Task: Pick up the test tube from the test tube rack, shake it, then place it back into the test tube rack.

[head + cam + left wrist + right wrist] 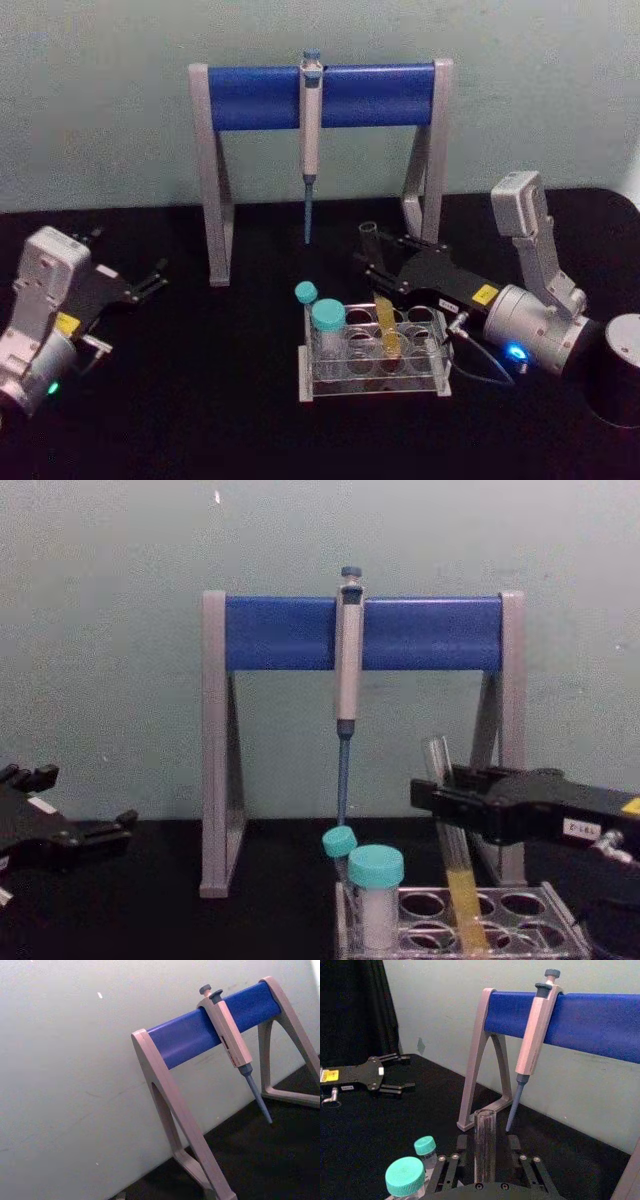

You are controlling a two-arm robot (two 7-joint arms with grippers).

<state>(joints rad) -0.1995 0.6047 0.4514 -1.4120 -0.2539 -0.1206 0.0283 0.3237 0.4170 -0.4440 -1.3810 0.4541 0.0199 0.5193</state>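
Note:
The test tube (384, 322) is clear glass with yellow liquid low down. It leans, with its lower end in a hole of the clear test tube rack (436, 378) and its open top up toward the stand. My right gripper (372, 262) is partly open around the tube's upper part, reaching in from the right. From the chest view the tube (452, 855) slants down into the rack (555, 905), with the right gripper (432, 798) at mid-height. In the right wrist view the tube (485, 1135) stands between the dark fingers. My left gripper (155, 280) rests open at the far left.
Two teal-capped tubes (328, 316) (305, 292) stand in the rack's left end. Behind the rack a grey-and-blue pipette stand (250, 97) holds a hanging pipette (311, 130). The black table (200, 400) has free room at the front left.

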